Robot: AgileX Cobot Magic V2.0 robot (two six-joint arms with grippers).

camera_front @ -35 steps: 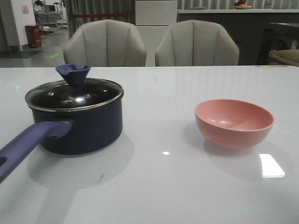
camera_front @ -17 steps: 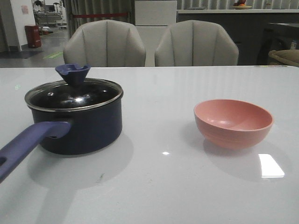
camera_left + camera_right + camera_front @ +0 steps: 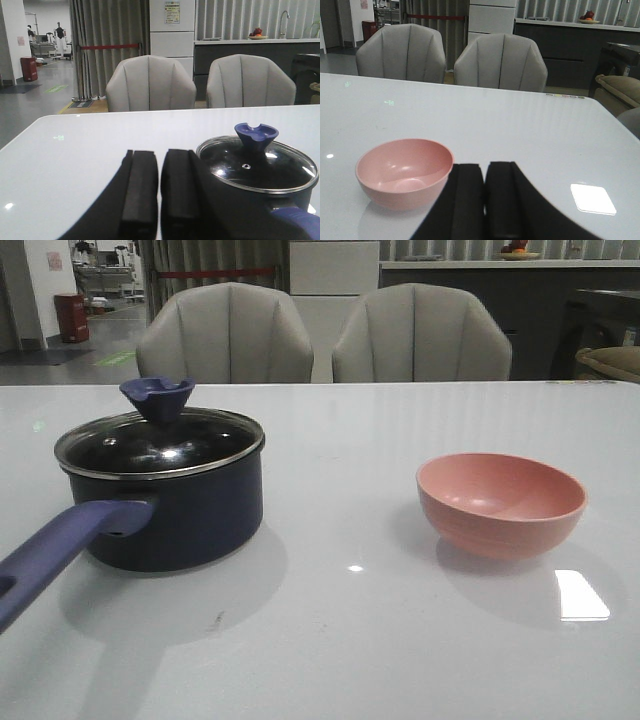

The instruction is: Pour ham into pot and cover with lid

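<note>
The dark navy pot (image 3: 175, 510) stands on the left of the table, its purple-blue handle (image 3: 60, 545) pointing toward the near left. The glass lid (image 3: 160, 445) with its flared blue knob (image 3: 158, 397) sits flat on the pot's rim. No ham shows in any view; the pot's inside looks dark through the glass. In the left wrist view the lid (image 3: 257, 170) lies just beyond my left gripper (image 3: 160, 152), which is shut on nothing. My right gripper (image 3: 485, 165) is likewise shut and empty, beside the pink bowl (image 3: 405, 172). Neither gripper shows in the front view.
The salmon-pink bowl (image 3: 500, 502) stands on the right of the white table (image 3: 340, 640), and its inside looks bare. Two grey chairs (image 3: 225, 335) stand behind the table's far edge.
</note>
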